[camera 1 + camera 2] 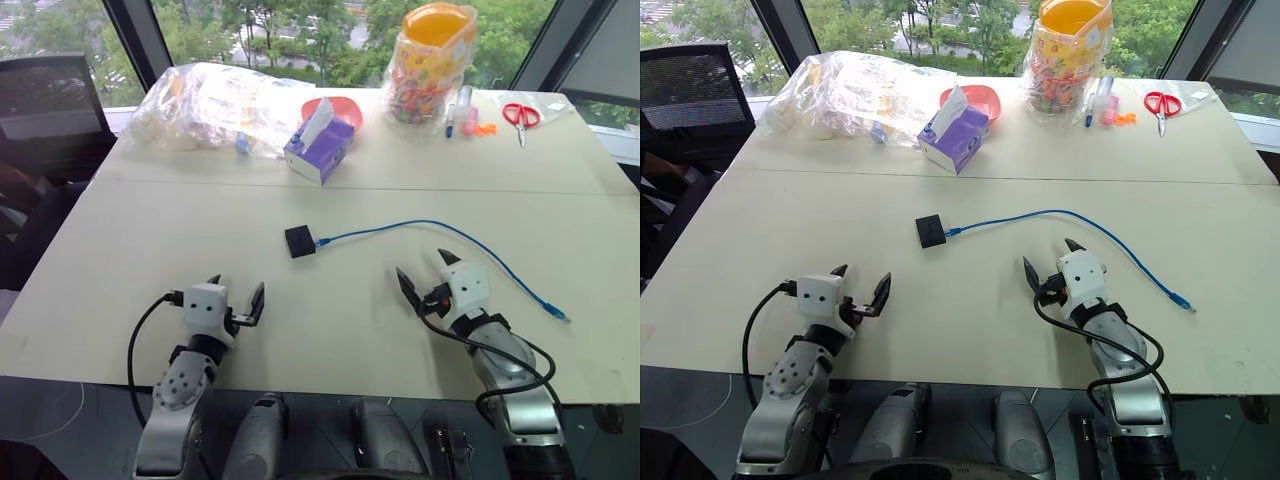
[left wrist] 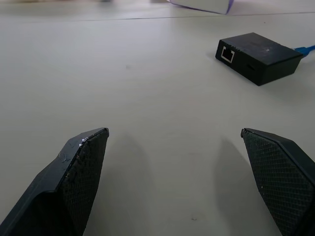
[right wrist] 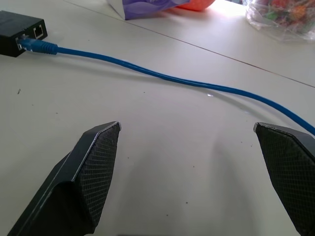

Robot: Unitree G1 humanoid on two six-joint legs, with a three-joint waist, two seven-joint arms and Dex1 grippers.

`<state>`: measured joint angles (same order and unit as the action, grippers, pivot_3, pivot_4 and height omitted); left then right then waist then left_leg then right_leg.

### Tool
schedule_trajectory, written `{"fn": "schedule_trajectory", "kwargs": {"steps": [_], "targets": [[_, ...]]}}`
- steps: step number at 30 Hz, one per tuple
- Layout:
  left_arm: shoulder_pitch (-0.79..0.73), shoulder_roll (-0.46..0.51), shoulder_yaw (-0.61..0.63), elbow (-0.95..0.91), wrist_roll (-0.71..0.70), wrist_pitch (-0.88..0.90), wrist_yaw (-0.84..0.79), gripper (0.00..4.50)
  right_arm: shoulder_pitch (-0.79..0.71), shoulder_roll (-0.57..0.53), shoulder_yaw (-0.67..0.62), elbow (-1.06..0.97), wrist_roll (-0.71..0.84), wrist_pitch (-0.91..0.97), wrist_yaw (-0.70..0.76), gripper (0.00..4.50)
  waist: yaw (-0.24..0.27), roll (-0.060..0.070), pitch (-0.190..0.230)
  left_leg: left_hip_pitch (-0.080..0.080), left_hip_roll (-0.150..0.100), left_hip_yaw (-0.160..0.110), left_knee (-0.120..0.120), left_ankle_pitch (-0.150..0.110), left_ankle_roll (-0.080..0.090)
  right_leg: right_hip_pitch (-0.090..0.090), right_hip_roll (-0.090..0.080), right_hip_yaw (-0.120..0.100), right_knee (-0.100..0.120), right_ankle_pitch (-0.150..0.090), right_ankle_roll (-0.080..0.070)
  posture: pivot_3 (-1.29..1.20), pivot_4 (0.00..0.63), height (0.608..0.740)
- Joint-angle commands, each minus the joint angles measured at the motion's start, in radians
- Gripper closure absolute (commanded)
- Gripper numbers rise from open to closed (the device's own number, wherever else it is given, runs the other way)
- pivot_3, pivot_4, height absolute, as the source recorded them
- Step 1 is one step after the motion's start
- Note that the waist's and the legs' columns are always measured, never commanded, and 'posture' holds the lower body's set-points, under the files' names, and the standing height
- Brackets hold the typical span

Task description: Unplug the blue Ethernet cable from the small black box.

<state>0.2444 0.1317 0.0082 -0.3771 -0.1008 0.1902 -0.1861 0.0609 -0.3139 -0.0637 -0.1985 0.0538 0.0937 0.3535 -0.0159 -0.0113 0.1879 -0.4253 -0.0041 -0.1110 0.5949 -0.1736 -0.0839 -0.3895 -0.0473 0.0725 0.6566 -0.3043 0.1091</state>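
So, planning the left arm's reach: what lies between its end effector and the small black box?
Only bare table, per the left wrist view, up to the small black box.

cable: bright blue | box: matte black | tissue box: purple (white sides)

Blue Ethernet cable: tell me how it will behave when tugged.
The blue Ethernet cable lies in a loose curve, so it is probably floppy. Its plug sits in the small black box, which looks light and may slide along.

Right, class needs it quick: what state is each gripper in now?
Left gripper: open, holding nothing.
Right gripper: open, holding nothing.
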Motion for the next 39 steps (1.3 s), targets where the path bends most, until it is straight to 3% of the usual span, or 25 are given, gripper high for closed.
{"fn": "schedule_trajectory", "kwargs": {"steps": [1, 12, 19, 23, 26, 31, 35, 39], "targets": [[0.003, -0.009, 0.005, -0.039, -0.006, -0.015, 0.013, 0.0, -0.022, -0.011, -0.014, -0.003, 0.018, -0.025, 0.011, 0.04, 0.0, 0.0, 0.0, 0.0, 0.0, 0.0, 0.0, 0.0, 0.0, 0.0, 0.0, 0.0, 0.0, 0.0, 0.0, 0.0, 0.15, 0.74], [-0.011, 0.012, 0.023, -0.038, -0.055, -0.012, -0.031, 0.0, -0.063, -0.038, -0.026, 0.02, 0.041, -0.018, 0.043, 0.04, 0.0, 0.0, 0.0, 0.0, 0.0, 0.0, 0.0, 0.0, 0.0, 0.0, 0.0, 0.0, 0.0, 0.0, 0.0, 0.0, 0.15, 0.74], [-0.018, 0.075, 0.049, -0.055, -0.132, 0.026, -0.11, 0.0, -0.052, -0.04, -0.027, 0.044, 0.043, -0.044, 0.051, 0.04, -0.001, 0.0, 0.0, 0.0, 0.0, 0.0, 0.0, 0.0, 0.0, 0.0, 0.0, 0.0, 0.0, 0.0, 0.0, 0.0, 0.15, 0.74], [-0.02, 0.206, 0.071, -0.086, -0.286, 0.128, -0.3, 0.0, -0.065, -0.043, -0.027, 0.072, 0.05, -0.043, 0.066, 0.04, -0.003, 0.0, 0.0, 0.0, 0.0, 0.0, 0.0, 0.0, 0.0, 0.0, 0.0, 0.0, 0.0, 0.0, 0.0, 0.0, 0.15, 0.74], [-0.084, 0.381, 0.112, -0.091, -0.417, 0.262, -0.47, 0.0, -0.112, -0.057, -0.023, 0.141, 0.055, -0.053, 0.097, 0.04, -0.004, 0.001, 0.0, 0.0, 0.0, 0.0, 0.0, 0.0, 0.0, 0.0, 0.001, 0.0, 0.0, 0.0, -0.001, 0.0, 0.15, 0.74], [-0.28, 0.595, 0.148, 0.024, -0.44, 0.282, -0.645, 0.0, -0.172, -0.054, -0.031, 0.207, 0.064, -0.071, 0.103, 0.04, -0.002, 0.002, 0.001, 0.001, 0.001, 0.0, 0.0, 0.0, 0.0, 0.0, 0.0, -0.001, 0.0, 0.001, -0.002, 0.0, 0.15, 0.74], [-0.45, 0.659, 0.125, 0.141, -0.422, 0.26, -0.732, 0.0, -0.196, -0.069, -0.011, 0.185, 0.115, -0.025, 0.179, 0.04, -0.004, 0.002, 0.001, 0.0, 0.001, 0.0, -0.002, 0.0, 0.0, 0.0, 0.001, -0.001, 0.0, 0.0, 0.0, 0.0, 0.15, 0.74], [-0.534, 0.666, 0.076, 0.189, -0.395, 0.247, -0.792, 0.0, -0.3, -0.156, 0.047, 0.138, 0.191, 0.093, 0.375, 0.04, -0.016, 0.003, 0.002, 0.0, 0.001, 0.0, -0.002, 0.0, 0.001, 0.0, 0.001, -0.001, 0.0, 0.001, 0.001, 0.0, 0.15, 0.74]]}}
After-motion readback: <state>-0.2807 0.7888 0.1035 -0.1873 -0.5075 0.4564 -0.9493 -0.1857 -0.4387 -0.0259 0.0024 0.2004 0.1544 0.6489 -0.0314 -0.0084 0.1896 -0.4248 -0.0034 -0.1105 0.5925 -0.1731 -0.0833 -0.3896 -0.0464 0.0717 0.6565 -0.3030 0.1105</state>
